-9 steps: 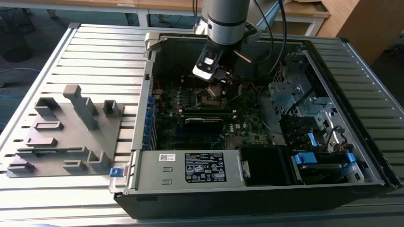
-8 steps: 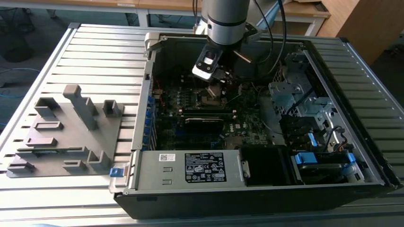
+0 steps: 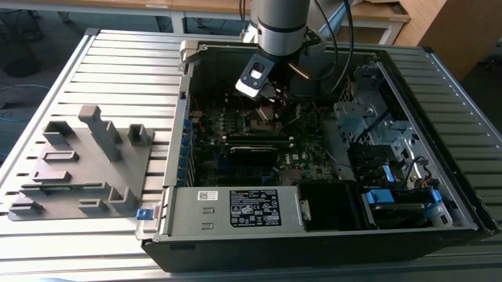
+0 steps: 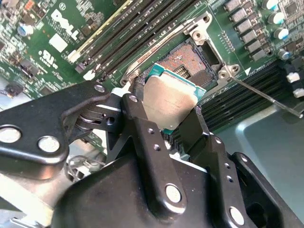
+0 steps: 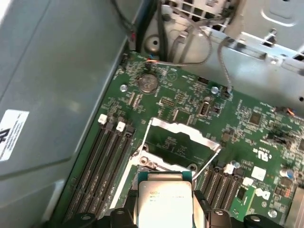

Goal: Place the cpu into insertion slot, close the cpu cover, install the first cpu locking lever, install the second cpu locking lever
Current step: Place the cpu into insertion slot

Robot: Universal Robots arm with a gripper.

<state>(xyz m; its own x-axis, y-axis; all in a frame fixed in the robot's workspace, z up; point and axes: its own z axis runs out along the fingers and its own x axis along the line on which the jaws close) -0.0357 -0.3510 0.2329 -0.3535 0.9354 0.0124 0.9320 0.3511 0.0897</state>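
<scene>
Two black fingers point(image 4: 148, 142) of the gripper point(image 4: 166, 108) press on opposite edges of the cpu point(image 4: 176, 92), pinching it between them with its dull metal top facing the wrist. In the exterior view, the gripper point(image 3: 267, 97) hangs inside the open case point(image 3: 187, 59), low over the green board point(image 3: 235, 164), toward the end away from the power supply point(image 3: 235, 208).

What matters lies just past the fingertips. The slot point(image 4: 190, 59) sits open beneath and slightly ahead of the cpu. In the second wrist view its bare field of contacts shows beyond the cpu's far edge, and the cpu overlaps the slot's near rim. I judge the cpu to be hovering above the slot, not seated. Its edges are not square to the slot's, and I can see a clear twist.

In the first wrist view the cover point(image 5: 190, 130) looks swung up on the far side of the slot, with board showing through its window, so nothing seems to lie between cpu and contacts. A thin lever point(image 4: 266, 97) sticks out to one side, apparently unhooked. Memory slots point(image 4: 142, 28) run alongside, just beside the slot's frame.

Outside the case, toward the exterior view's left, a grey fixture point(image 3: 79, 164) lies on the table point(image 3: 117, 53), well apart from the work.
</scene>
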